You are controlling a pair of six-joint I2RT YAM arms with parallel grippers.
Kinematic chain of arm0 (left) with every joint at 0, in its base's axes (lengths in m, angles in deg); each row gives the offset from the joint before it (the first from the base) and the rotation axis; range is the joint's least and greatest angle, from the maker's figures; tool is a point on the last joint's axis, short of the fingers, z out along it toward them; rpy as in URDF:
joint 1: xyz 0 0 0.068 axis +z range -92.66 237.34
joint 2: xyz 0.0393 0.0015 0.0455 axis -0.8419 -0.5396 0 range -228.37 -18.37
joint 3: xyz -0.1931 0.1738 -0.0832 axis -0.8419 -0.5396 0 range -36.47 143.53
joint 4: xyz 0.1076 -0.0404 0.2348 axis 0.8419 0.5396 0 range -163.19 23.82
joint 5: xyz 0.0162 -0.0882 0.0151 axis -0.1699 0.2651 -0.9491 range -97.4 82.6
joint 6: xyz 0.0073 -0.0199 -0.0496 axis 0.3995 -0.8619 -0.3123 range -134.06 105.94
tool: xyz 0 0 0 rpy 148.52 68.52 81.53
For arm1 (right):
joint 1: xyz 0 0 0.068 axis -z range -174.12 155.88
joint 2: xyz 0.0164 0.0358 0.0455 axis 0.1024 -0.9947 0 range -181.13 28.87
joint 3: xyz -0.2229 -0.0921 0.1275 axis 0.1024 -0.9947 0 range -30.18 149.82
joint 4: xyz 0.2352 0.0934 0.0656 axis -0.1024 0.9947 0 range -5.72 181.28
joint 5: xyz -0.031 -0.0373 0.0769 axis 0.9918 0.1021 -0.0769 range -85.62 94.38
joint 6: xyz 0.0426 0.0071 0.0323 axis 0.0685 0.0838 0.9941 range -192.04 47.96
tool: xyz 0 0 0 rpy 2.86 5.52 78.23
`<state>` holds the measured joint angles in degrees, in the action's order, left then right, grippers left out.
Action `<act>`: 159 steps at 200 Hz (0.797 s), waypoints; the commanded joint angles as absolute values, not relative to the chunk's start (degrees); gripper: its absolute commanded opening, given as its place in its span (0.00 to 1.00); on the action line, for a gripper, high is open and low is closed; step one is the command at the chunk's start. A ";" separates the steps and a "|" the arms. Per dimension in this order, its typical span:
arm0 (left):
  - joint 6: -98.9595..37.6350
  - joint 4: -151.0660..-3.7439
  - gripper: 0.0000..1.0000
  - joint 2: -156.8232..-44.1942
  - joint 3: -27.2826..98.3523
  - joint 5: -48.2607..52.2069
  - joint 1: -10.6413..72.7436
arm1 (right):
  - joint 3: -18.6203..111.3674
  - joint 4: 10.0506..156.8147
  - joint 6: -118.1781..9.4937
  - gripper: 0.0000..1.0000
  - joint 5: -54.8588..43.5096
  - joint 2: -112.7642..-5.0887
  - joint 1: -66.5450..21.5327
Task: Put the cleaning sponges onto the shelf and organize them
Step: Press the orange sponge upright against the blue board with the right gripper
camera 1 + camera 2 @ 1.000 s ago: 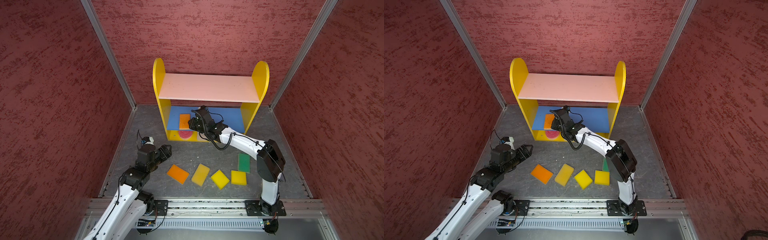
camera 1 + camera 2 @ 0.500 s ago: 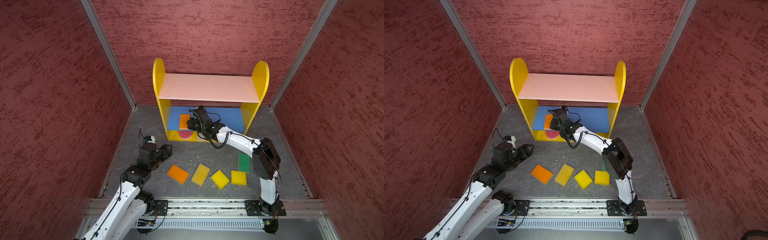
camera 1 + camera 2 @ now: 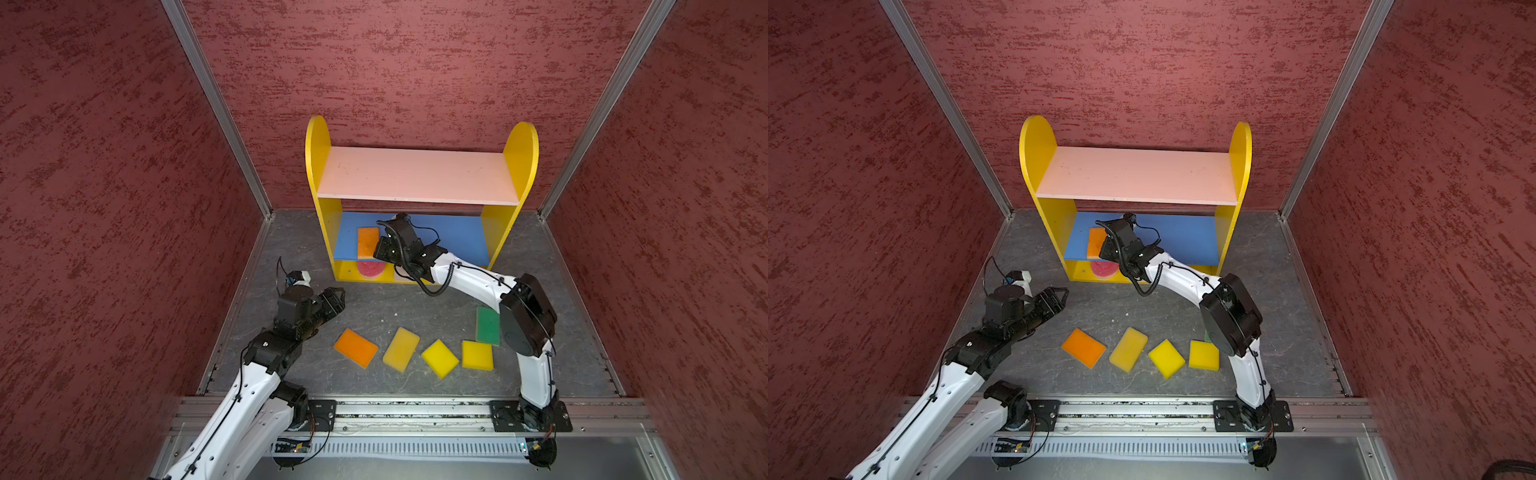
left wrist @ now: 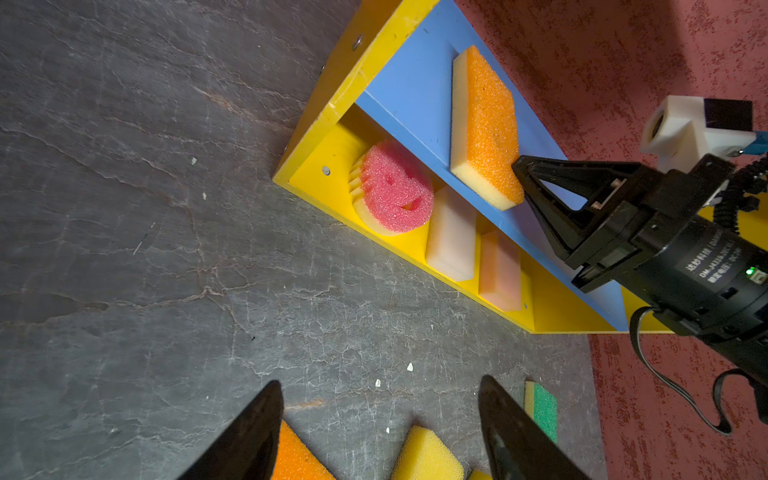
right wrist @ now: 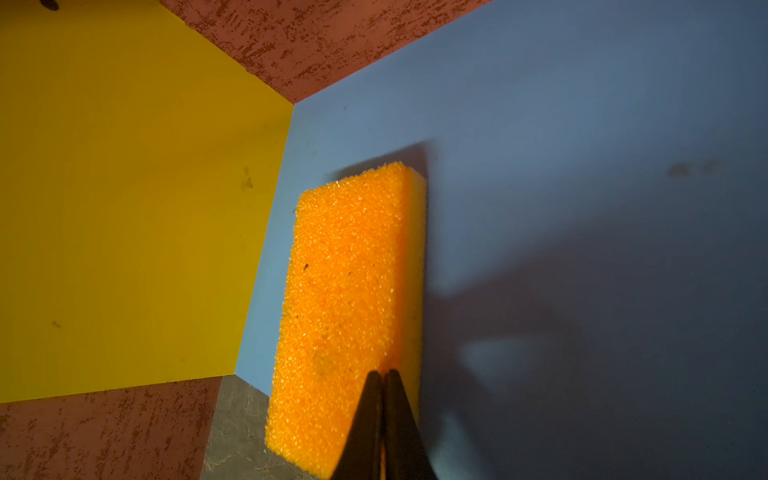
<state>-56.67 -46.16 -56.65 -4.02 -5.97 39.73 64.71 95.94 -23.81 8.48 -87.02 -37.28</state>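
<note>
Since the earlier frame the right gripper [image 4: 519, 165] is closed, fingertips pressed together against the orange sponge [image 5: 340, 291] just ahead; the left gripper [image 4: 379, 384] is held spread.

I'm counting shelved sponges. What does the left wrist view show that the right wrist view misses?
Left wrist only, among others: the smiley sponge, white sponge and peach sponge on the yellow base, the green sponge on the floor, and the open left gripper.
Right wrist only: the side panel seen broadly, on its inner face, beside the blue board.
Both: the orange sponge on the blue board, with the shut right gripper at its near end.
</note>
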 commanded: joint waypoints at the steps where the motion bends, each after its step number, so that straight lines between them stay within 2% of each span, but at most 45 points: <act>1: -55.82 -46.39 0.74 -56.01 -4.81 -5.64 40.25 | 66.13 94.35 -22.04 0.06 8.60 -88.34 -36.88; 130: -55.73 -47.32 0.74 -56.64 -4.92 -5.82 40.25 | 65.89 93.83 -21.15 0.06 9.40 -87.89 -36.75; 159: -55.83 -47.59 0.75 -56.95 -4.96 -5.56 40.26 | 65.42 93.52 -21.30 0.12 9.23 -87.40 -36.66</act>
